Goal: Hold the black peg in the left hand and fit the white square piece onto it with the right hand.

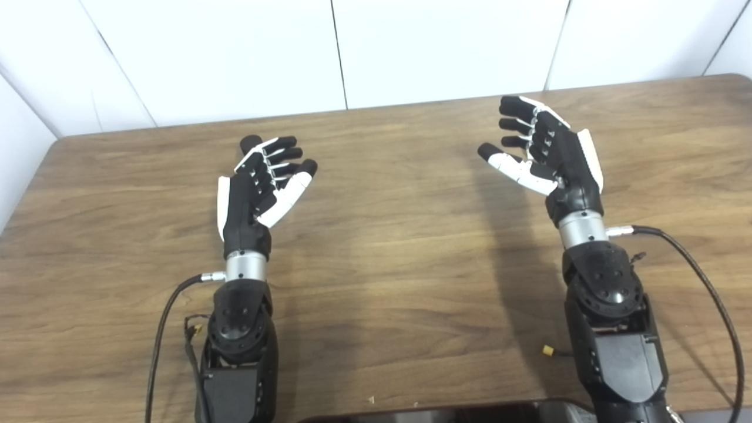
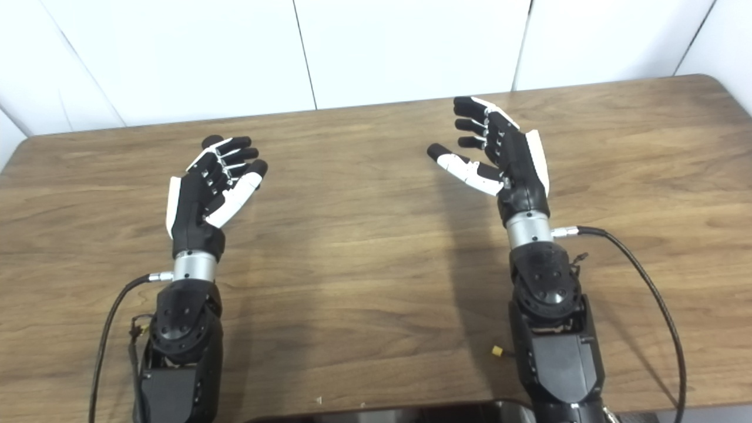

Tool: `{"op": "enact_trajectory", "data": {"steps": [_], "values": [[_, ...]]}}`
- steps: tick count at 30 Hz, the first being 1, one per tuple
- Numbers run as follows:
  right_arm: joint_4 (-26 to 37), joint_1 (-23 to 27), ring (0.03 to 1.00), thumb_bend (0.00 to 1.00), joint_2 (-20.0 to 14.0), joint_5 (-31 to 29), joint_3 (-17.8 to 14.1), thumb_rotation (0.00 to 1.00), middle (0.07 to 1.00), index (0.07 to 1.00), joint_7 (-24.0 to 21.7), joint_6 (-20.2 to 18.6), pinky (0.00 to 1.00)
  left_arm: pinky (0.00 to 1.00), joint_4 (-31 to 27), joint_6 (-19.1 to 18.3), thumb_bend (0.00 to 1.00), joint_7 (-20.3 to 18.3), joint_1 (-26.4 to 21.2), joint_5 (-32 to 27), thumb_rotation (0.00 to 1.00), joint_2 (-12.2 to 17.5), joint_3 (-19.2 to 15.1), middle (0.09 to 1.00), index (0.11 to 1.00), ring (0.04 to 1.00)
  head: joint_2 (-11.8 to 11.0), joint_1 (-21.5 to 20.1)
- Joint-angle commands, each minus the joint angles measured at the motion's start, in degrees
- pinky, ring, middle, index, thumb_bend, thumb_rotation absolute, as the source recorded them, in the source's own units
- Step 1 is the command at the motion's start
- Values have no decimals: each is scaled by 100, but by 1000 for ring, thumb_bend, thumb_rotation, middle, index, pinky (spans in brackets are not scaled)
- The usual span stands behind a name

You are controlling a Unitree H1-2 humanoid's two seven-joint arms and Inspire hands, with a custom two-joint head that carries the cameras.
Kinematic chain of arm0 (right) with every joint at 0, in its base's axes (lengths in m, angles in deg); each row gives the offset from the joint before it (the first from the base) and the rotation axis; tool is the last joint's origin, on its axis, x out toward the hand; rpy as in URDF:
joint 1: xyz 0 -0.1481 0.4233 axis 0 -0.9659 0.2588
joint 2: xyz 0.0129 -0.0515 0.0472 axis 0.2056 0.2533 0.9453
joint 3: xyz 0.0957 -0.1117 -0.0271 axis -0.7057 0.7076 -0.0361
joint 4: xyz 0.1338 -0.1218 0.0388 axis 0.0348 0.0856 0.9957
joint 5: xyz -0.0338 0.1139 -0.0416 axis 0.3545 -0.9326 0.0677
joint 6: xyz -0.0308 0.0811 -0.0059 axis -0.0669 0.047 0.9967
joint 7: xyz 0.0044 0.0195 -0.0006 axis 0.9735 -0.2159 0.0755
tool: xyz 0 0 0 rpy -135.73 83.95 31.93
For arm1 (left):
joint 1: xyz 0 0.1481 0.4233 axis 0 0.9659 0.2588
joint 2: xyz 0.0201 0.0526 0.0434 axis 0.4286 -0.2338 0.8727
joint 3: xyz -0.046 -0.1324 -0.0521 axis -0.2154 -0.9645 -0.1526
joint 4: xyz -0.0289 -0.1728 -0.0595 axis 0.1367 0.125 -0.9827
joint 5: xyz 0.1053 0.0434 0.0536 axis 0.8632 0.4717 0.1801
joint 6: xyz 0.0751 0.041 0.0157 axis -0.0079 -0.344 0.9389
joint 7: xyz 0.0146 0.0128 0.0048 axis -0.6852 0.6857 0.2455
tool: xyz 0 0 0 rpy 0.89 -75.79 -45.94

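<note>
Left robot hand (image 1: pixel 258 191) and right robot hand (image 1: pixel 549 155) spread, holding nothing, above the table (image 1: pixel 399 247).

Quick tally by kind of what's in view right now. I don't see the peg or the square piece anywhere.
Robot hands: 2, left hand and right hand, both open and empty
Table: 1
Black peg: 0 in view
White square piece: 0 in view
Total: 3

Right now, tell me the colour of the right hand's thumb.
White with a black tip; the right hand shows it best in the left eye view.
</note>
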Motion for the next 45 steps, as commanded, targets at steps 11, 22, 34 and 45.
{"op": "enact_trajectory", "data": {"steps": [11,22,34,45], "values": [[-1,169,785,660,-260,-328,-164,153,792,758,-114,481,740,521,-69,212,680,198,-184,215,286,-266,190,672,663,595,-173,652],[-1,212,775,650,-346,-289,-148,158,802,763,-122,468,711,518,-18,235,692,229,-225,167,280,-269,189,673,666,587,-202,637],[31,220,778,640,-355,-331,-155,121,803,758,-137,412,733,520,-187,-188,662,136,-376,368,233,61,152,696,674,633,-210,675],[-14,238,773,632,-376,-387,-197,94,808,748,-132,415,721,634,-196,-781,686,-44,-572,805,230,682,265,749,684,743,-263,708]]}}
